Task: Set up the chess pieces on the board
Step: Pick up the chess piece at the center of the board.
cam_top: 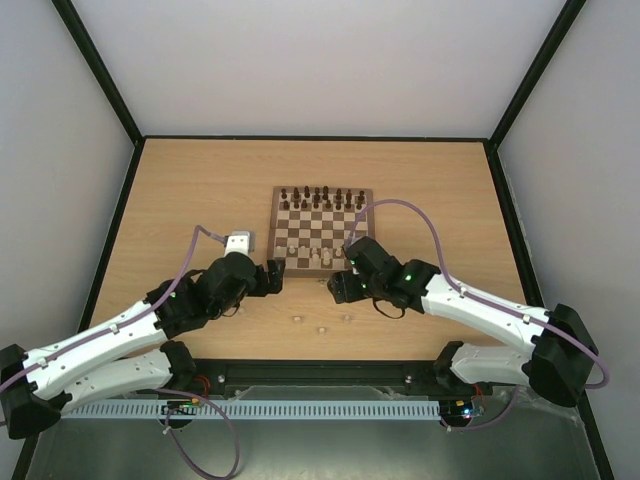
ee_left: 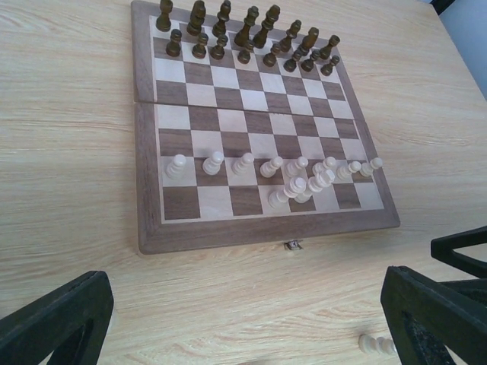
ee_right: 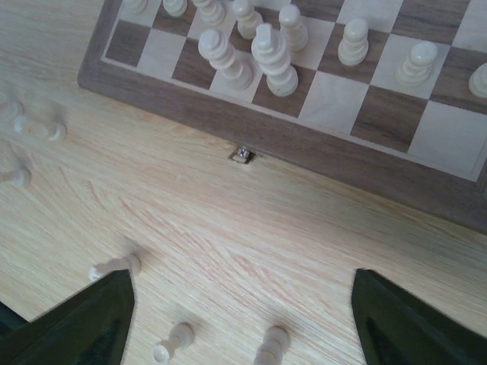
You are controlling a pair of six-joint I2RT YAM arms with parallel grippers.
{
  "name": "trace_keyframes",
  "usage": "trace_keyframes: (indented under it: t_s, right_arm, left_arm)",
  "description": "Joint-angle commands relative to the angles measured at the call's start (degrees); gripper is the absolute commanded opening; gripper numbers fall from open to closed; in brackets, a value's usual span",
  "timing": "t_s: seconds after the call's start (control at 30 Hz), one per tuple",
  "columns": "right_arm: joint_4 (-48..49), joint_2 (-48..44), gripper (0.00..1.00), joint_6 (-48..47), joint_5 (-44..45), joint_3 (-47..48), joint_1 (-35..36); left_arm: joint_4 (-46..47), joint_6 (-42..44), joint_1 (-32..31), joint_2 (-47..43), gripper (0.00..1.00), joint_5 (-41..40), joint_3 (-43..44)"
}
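The board (cam_top: 272, 232) lies mid-table. Dark brown pieces (cam_top: 320, 197) fill its two far rows. Several cream chess pieces (cam_top: 308, 247) stand in its near rows, some bunched together (ee_left: 304, 185). More cream pieces lie loose on the table in front of the board (cam_top: 321, 328). My left gripper (cam_top: 276, 279) is open and empty just off the board's near left corner. My right gripper (cam_top: 338, 286) is open and empty over the table by the near edge. Loose pieces (ee_right: 173, 341) lie between and beside its fingers (ee_right: 76, 323).
A small metal clasp (ee_right: 241, 155) sticks out of the board's near edge (ee_right: 342, 160). One cream piece (ee_left: 377, 345) lies by my left gripper's right finger (ee_left: 434, 315). Black frame rails border the table. Both arms stretch in from the near edge.
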Motion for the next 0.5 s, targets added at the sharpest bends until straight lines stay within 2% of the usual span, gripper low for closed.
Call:
trace_keyframes:
  t_s: [0.0,0.1,0.13,0.47]
  right_arm:
    - [-4.74,-2.51,0.72,4.46,3.76,-2.80,2.06]
    - [-6.29,-2.88,0.58,8.52,7.15,-4.39,4.27]
    - [-6.90,-2.84,0.56,9.87,8.54,-4.75,5.54]
    - [-10.66,-1.24,0.53,17.17,15.85,-4.08,15.03]
  left_arm:
    - [2.01,-0.36,-0.26,-1.02,0.99,1.51,-1.15]
    - [2.74,-0.17,-0.26,-0.17,1.00,2.12,-1.42]
    - [2.82,-0.09,-0.27,0.33,0.99,2.31,-1.23]
    - [4.48,0.17,-0.26,0.66,0.99,1.39,-3.51]
